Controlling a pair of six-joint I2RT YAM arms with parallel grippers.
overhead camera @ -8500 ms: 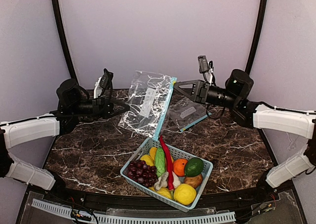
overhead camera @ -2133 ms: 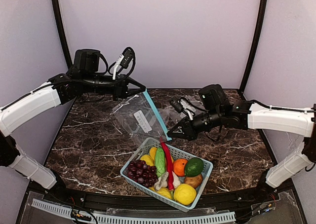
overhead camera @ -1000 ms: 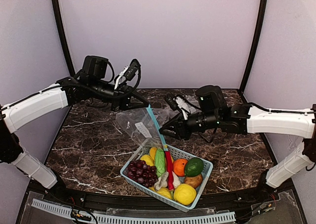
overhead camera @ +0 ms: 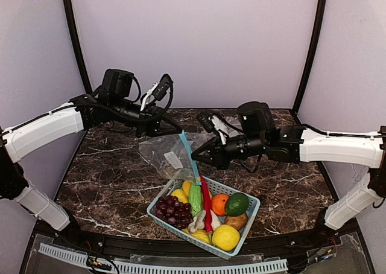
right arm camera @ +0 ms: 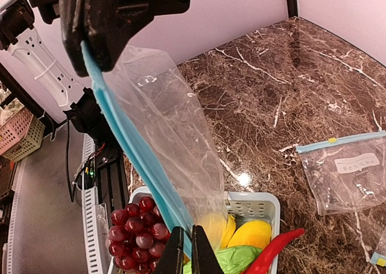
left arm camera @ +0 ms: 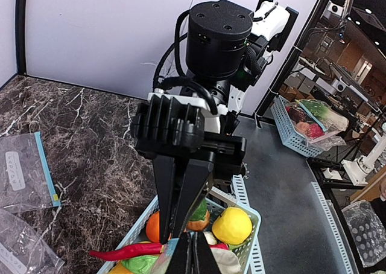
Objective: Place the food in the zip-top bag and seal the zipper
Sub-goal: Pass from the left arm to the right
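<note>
- A light blue plastic basket (overhead camera: 232, 188) is pictured nearest the arm bases on the dark marble tabletop (overhead camera: 114, 183). In it the round orange (overhead camera: 219, 204), the dark green avocado (overhead camera: 237, 204) and the light green bumpy gourd (overhead camera: 195, 197) are packed beside a long red chili (overhead camera: 206, 201) and purple grapes (overhead camera: 170, 210).
- Just above the basket's far left corner, a small clear plastic zip-top bag (overhead camera: 163, 153) is held off the table. Its light blue zipper strip (overhead camera: 187, 148) is stretched on a slant.
- The strip's middle is pinched by the right gripper (overhead camera: 195, 161), whose fingers are clenched on it over the basket rim.
- The upper end is clamped in the tightly closed left gripper (overhead camera: 178, 130).
- Farther back, a second clear bag (right arm camera: 347, 171) is seen lying flat on the marble.
</note>
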